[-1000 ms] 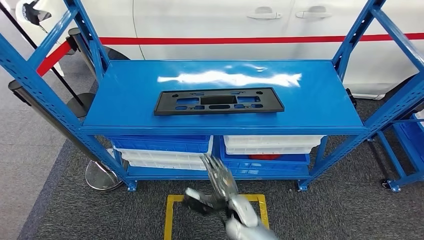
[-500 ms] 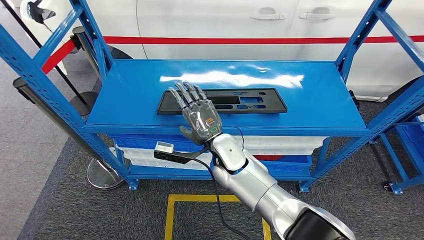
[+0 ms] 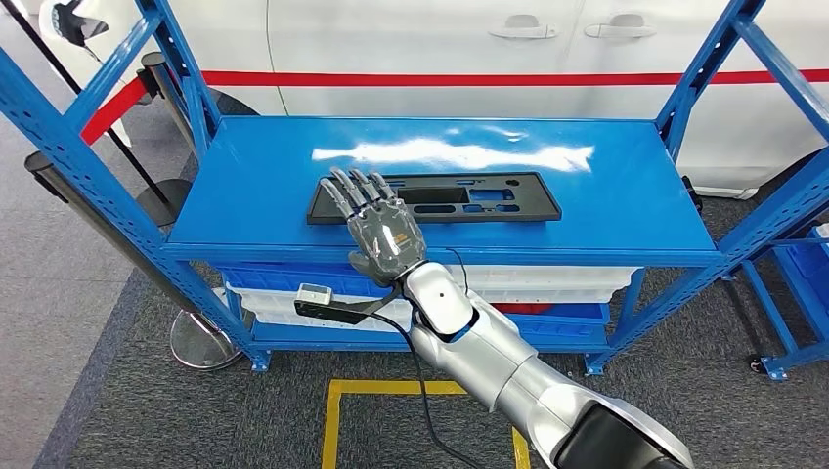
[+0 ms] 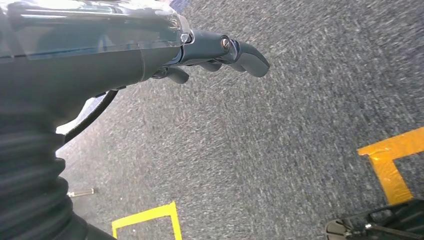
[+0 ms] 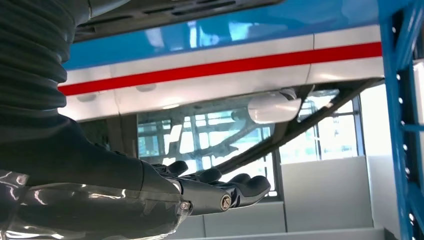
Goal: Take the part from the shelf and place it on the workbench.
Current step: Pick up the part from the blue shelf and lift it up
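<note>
A white car (image 3: 420, 44) with a red barrier belt in front of it stands behind a blue shelf (image 3: 635, 200) that spans the head view. On the top level of the shelf, toward the front and near the middle, lies the part (image 3: 479, 198), a flat black plate with several cut-outs, long side running left to right. Under that level sit blue and white bins (image 3: 533, 283). On the grey carpet in front of the shelf is a square of yellow tape (image 3: 337, 415).

The silver right arm (image 3: 489, 366) reaches up from the lower right toward the shelf. The right hand (image 3: 379, 230) is above the left end of the part, back of the hand upward, its fingers (image 3: 354, 192) straight and spread, holding nothing. Whether the fingertips touch the part cannot be told; the hand hides that end of it.

In the left wrist view the left hand (image 4: 165, 47) hangs above the carpet near yellow tape, its fingers (image 4: 247, 55) loosely bent and apart, with nothing in them.
</note>
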